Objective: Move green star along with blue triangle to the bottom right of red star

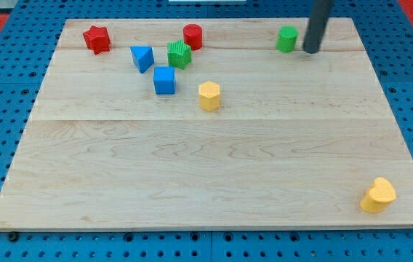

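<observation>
The green star (179, 54) sits near the view's top, left of centre. The blue triangle (142, 58) is just to its left, a small gap apart. The red star (97, 38) is at the view's top left, up and left of the blue triangle. My tip (311, 51) rests on the board at the view's top right, far to the right of the green star and just right of a green cylinder (287, 39).
A red cylinder (193, 36) stands just above and right of the green star. A blue cube (164, 80) lies below the star and triangle. A yellow hexagonal block (209, 95) is right of the cube. A yellow block (378, 195) sits at the bottom right corner of the wooden board (214, 167).
</observation>
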